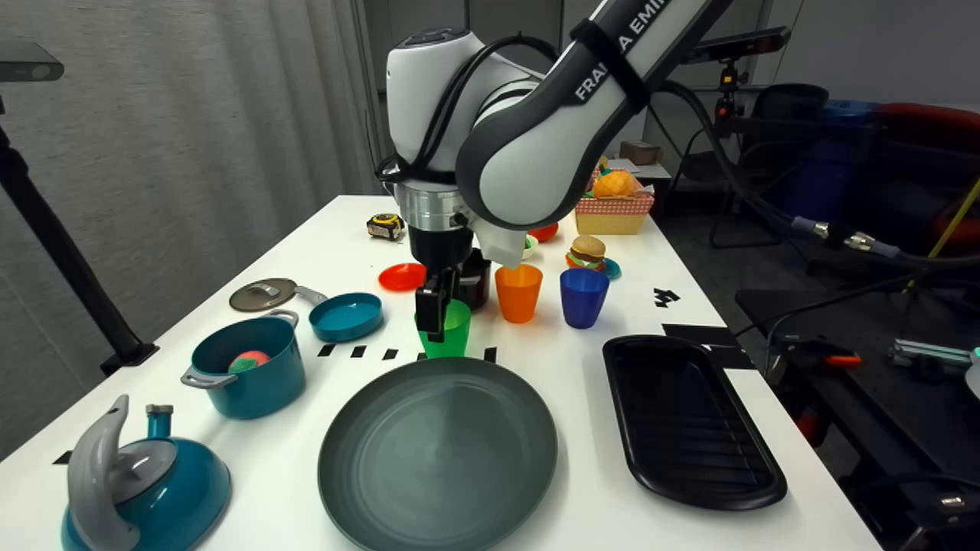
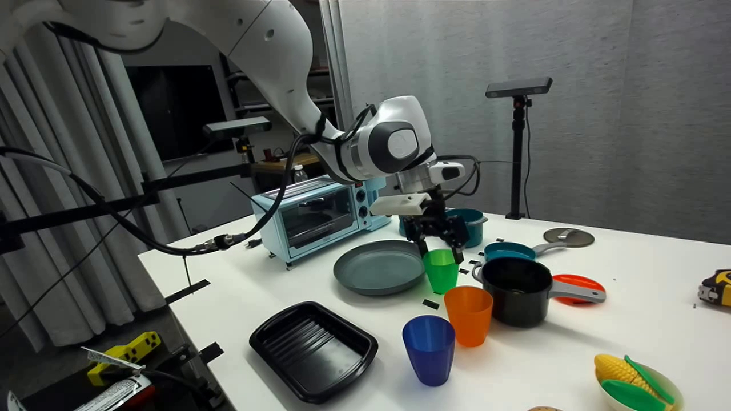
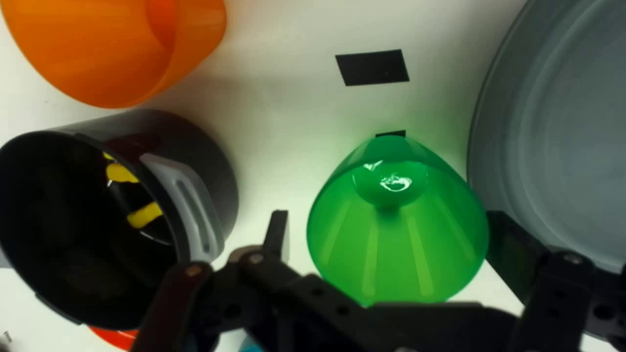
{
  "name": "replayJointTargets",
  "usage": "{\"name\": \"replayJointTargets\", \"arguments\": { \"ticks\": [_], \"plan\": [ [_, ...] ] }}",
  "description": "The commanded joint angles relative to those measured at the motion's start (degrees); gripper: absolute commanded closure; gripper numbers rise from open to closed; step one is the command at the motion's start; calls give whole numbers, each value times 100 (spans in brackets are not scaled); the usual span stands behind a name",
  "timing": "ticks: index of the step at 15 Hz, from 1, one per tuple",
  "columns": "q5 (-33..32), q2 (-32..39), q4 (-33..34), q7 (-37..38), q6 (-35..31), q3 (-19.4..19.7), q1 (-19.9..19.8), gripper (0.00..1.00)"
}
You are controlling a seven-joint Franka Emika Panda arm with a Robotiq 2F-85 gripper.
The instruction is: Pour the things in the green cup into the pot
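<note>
The green cup (image 1: 452, 329) stands upright on the table and shows in both exterior views (image 2: 441, 273). In the wrist view, the inside of the green cup (image 3: 391, 264) shows a shiny base, and I make out no loose things in it. My gripper (image 2: 441, 251) is open, its fingers on either side of the cup. In the wrist view a gap shows at the left finger, and the right finger is close against the rim. The black pot (image 2: 519, 302) stands beside the orange cup, with yellow pieces (image 3: 145, 215) inside it in the wrist view.
The orange cup (image 2: 469, 317) and blue cup (image 2: 429, 351) stand near the pot. A grey plate (image 1: 436, 459) lies close beside the green cup. A black tray (image 1: 689, 421), teal pot (image 1: 260, 383), small teal pan (image 1: 346, 315), kettle (image 1: 168, 490) and oven (image 2: 320, 217) stand around.
</note>
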State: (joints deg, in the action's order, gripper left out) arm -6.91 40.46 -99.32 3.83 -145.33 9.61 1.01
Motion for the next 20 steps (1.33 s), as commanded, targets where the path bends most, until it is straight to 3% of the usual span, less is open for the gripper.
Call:
{"name": "replayJointTargets", "arguments": {
  "ticks": [1,9,14,20],
  "plan": [
    [-130,-474,-343,40,-102,-22,-9,0],
    [-290,-1586,-1034,12,-233,-119,121,0],
    [-679,-2408,-1620,74,-209,-188,253,0],
    [-1173,-2921,-1993,175,-140,-246,251,0]
  ]
}}
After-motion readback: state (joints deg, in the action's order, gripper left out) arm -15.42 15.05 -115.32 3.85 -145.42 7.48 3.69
